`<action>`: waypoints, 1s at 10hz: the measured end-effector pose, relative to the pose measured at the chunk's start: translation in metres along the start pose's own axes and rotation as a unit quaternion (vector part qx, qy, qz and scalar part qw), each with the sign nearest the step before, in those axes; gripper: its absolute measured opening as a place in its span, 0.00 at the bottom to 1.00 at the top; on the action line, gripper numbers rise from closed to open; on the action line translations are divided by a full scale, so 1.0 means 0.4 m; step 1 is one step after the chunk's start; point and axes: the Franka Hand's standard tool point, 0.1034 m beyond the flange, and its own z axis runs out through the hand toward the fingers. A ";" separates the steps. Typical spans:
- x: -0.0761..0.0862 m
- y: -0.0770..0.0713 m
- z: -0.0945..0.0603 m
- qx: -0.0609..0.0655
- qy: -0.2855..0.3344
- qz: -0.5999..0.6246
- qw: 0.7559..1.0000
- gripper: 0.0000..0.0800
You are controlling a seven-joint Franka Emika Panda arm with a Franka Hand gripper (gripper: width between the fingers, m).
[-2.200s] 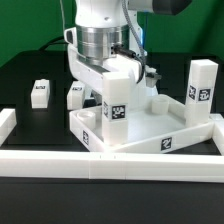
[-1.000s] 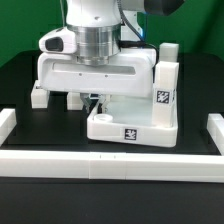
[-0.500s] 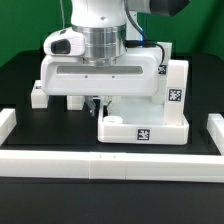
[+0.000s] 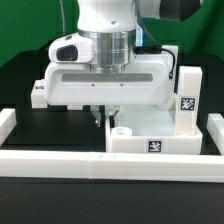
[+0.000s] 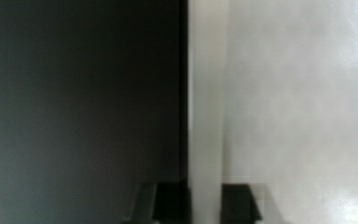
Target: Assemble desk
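At the exterior view's left, a short white leg (image 4: 38, 95) peeks out beside the arm's broad wrist block. In the middle, the gripper (image 4: 104, 118) is pinched narrow on the tabletop (image 4: 150, 146) — the wrist view shows its thin rim (image 5: 202, 100) between the fingers (image 5: 163, 202). The tabletop sits right of centre, just behind the front border rail (image 4: 60, 162). A tagged post (image 4: 187, 100) stands at its right end.

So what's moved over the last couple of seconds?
The claw, shut on the tabletop, turned it square-on and slid it toward the exterior view's right; its upright leg rode along. The loose leg on the exterior view's left stayed put.
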 end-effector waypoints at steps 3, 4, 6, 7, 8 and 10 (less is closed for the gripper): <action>0.000 0.008 -0.001 -0.006 -0.002 -0.077 0.997 0.08; 0.000 0.009 -0.001 -0.008 -0.002 -0.084 0.996 0.08; 0.031 -0.003 -0.001 -0.021 -0.001 -0.159 0.987 0.08; 0.055 -0.016 -0.002 -0.026 0.002 -0.207 0.978 0.08; 0.068 -0.021 -0.004 -0.026 0.003 -0.231 0.973 0.08; 0.072 -0.014 -0.006 -0.030 0.001 -0.296 0.955 0.08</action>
